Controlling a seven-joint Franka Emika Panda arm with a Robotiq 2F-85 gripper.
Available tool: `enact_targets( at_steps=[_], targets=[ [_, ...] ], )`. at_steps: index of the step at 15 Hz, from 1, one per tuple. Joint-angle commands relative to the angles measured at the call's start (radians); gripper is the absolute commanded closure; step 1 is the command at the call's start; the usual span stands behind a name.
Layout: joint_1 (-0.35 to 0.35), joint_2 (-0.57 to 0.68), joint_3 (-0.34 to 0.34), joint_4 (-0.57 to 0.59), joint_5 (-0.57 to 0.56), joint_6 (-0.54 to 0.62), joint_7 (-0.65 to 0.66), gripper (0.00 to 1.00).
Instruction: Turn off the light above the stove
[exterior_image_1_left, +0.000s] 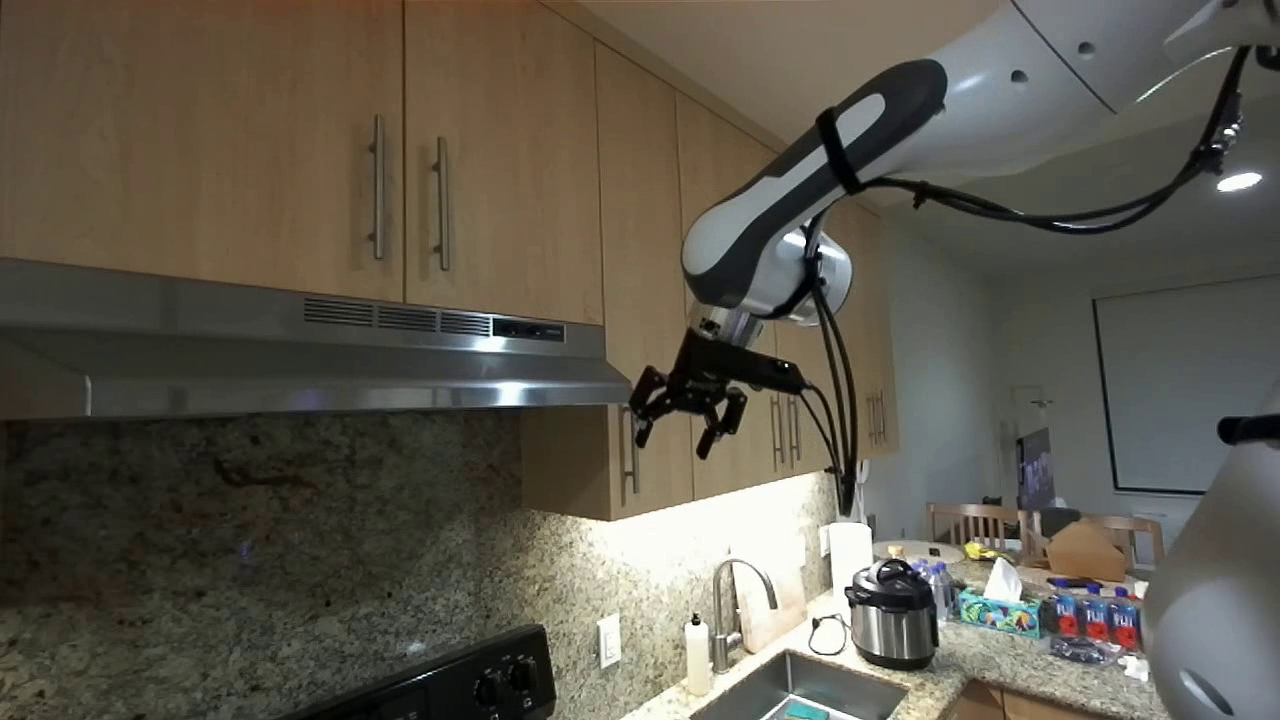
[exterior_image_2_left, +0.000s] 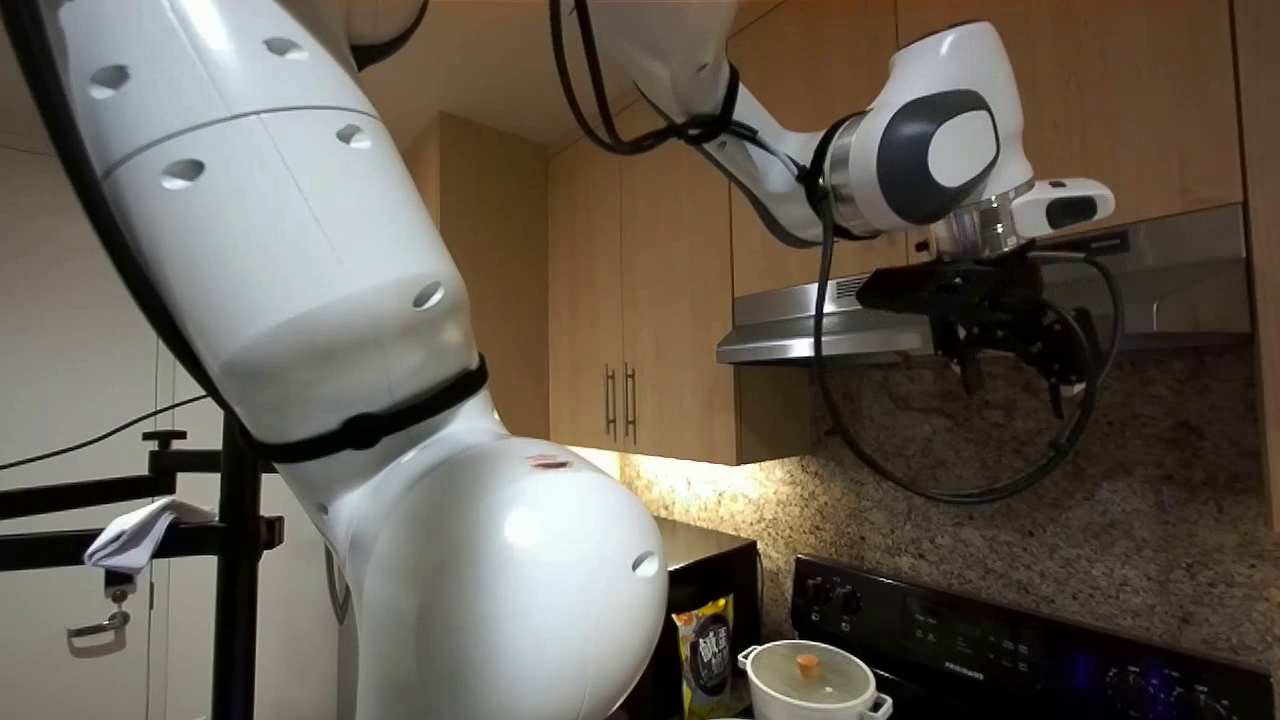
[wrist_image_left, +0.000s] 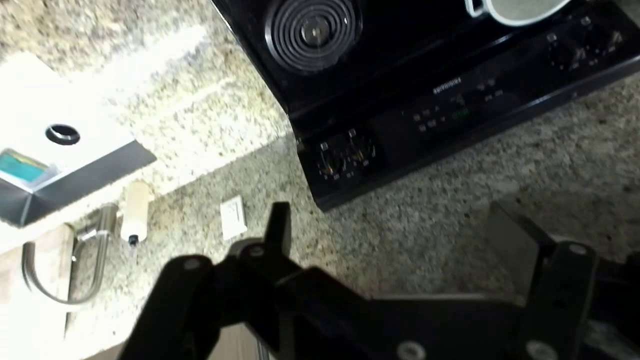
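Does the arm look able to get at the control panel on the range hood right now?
Probably yes. In an exterior view, nothing seems to stand between the arm and the control panel on the range hood. The jaws hang open and point downward, though, so they would likely need reorienting first.

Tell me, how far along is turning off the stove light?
Looks done: the wall under the range hood is dark, so its light seems off. In hand: no visible press; the open gripper hangs empty near the hood. Left: perhaps only backing away; the hood's controls are too small to read.
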Motion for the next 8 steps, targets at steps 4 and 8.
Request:
enact_targets(
  at_steps=[4,8],
  targets=[
    [-0.050,0.029,0.036,-0.019,0.007,-0.023,-0.006,0.00],
    [-0.095,0.077,0.045,-0.009,-0.068,-0.095,0.014,0.00]
  ],
)
